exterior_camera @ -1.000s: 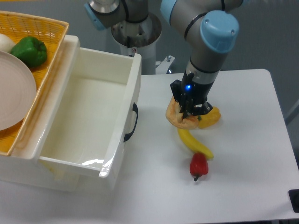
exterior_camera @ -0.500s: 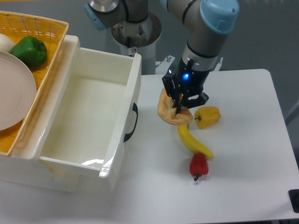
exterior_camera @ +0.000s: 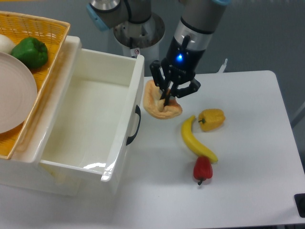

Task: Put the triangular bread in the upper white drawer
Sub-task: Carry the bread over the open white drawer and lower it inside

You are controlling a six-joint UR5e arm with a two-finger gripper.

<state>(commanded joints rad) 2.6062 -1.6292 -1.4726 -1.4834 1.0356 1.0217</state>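
The triangular bread (exterior_camera: 157,105) is an orange-tan wedge hanging in the air, just right of the drawer's front wall. My gripper (exterior_camera: 167,98) is shut on the bread and holds it above the table. The upper white drawer (exterior_camera: 90,112) stands open on the left, deep and white, with a black curved handle (exterior_camera: 133,125) on its front. Its inside shows nothing in it.
A yellow bell pepper (exterior_camera: 211,119), a banana (exterior_camera: 196,143) and a red pepper (exterior_camera: 202,169) lie on the white table right of the drawer. A yellow woven basket (exterior_camera: 35,52) with a green pepper (exterior_camera: 30,52) and a plate (exterior_camera: 14,90) sits on top at the far left.
My gripper has lifted the bread off the table and carried it up and to the left, away from the banana and yellow pepper, towards the drawer.
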